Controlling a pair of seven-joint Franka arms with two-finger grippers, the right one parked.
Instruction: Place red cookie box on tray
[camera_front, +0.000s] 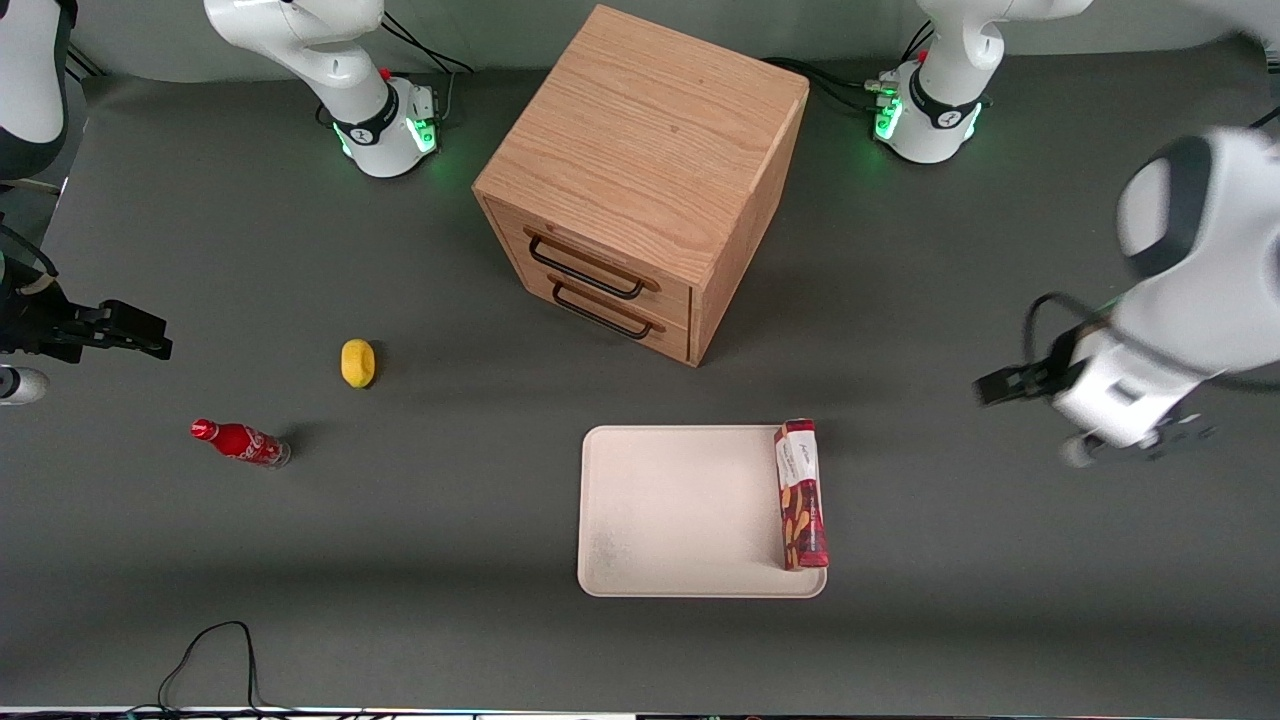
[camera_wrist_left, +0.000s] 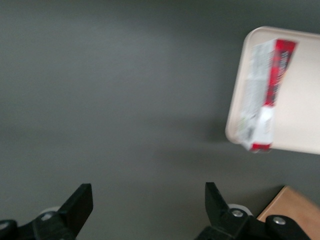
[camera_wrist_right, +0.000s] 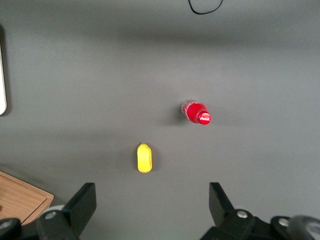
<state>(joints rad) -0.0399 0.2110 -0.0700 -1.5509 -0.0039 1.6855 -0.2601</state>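
Sitting lengthwise along the tray's edge nearest the working arm, the red cookie box looks placed; gripper hangs released, empty, well apart over bare tabletop.

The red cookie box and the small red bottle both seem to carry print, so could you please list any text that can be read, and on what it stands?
None can be read for certain.
Red cookie box, lying on the tray: white label with print, too small to read.
Red soda bottle: white script logo, too small to make out.
Wooden drawer cabinet: no text.
The hand, open, hangs over bare table toward the working arm's end; no marking.
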